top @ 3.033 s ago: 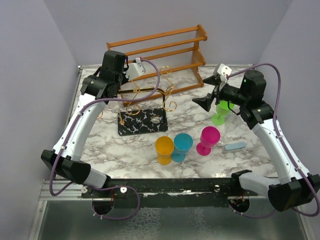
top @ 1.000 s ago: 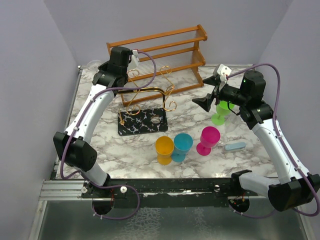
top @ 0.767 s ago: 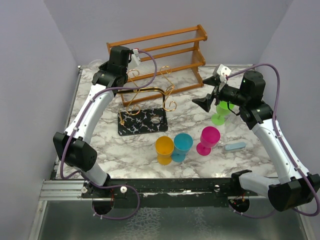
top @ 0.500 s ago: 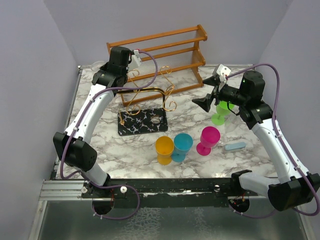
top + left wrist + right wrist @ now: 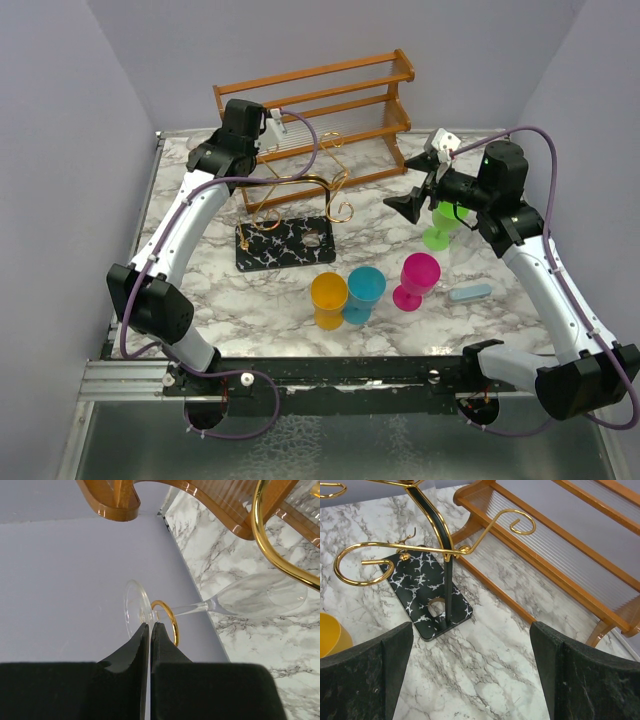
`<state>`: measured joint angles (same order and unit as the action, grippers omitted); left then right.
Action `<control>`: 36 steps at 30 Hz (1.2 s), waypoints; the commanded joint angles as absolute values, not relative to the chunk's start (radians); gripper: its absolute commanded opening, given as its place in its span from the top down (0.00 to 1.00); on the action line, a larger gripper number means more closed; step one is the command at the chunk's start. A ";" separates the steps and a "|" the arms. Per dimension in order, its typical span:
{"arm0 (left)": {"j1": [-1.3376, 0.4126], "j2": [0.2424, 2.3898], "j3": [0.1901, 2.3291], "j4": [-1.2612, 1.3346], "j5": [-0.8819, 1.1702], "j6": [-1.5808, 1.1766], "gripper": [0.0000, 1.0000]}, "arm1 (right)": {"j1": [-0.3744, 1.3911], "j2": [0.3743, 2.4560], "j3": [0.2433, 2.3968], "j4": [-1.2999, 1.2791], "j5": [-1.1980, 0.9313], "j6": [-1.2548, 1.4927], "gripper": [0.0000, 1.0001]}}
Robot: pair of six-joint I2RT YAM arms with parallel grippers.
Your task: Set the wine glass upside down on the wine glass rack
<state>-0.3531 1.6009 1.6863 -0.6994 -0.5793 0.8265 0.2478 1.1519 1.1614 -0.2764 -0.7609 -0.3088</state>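
A: Step in hand?

B: Hanging, I judged. The wine glass (image 5: 240,597) was high on the wine glass rack (image 5: 288,243). Its stem passed through one gold scroll loop, with the foot on one side of the loop and the bowl on the other, toward the marble surface (image 5: 240,650).

A: And the left pincer (image 5: 150,625)?

B: Clenched, its tips pressed together on the rim of the glass's foot, just beside that loop. It looked like a pinch on the thin foot, so the glass was not yet left to the rack alone.

A: The right pincer (image 5: 402,207)?

B: Released, jaws wide with nothing between them. It hovered to the right of the rack, well apart from it and facing it.

A: How far along, then?

B: Nearly done, in my view. Whether the foot already bore on the loop I could not tell.

A: Next move?

B: Probably a slight lowering until the foot sat on the wire, then a gentle opening and a withdrawal away from the rack, clear of its scrolls. A jerk could swing the glass against the rack's post or the wooden shelf (image 5: 330,100) behind the rack.
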 commanded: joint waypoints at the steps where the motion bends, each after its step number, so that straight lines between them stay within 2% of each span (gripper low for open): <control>1: -0.356 1.569 1.681 -0.718 -0.567 0.788 1.00 | 0.249 1.153 1.150 -0.247 -0.761 -0.311 0.01; 13: -0.357 1.576 1.683 -0.777 -0.532 0.734 1.00 | 0.249 1.156 1.147 -0.244 -0.757 -0.316 0.01; 17: -0.356 1.574 1.682 -0.791 -0.527 0.726 0.96 | 0.249 1.157 1.146 -0.243 -0.756 -0.315 0.01; 24: -0.357 1.571 1.682 -0.807 -0.522 0.707 0.83 | 0.248 1.159 1.146 -0.242 -0.755 -0.317 0.01; 36: -0.373 1.555 1.718 -0.864 -0.503 0.655 0.51 | 0.249 1.167 1.144 -0.242 -0.753 -0.319 0.01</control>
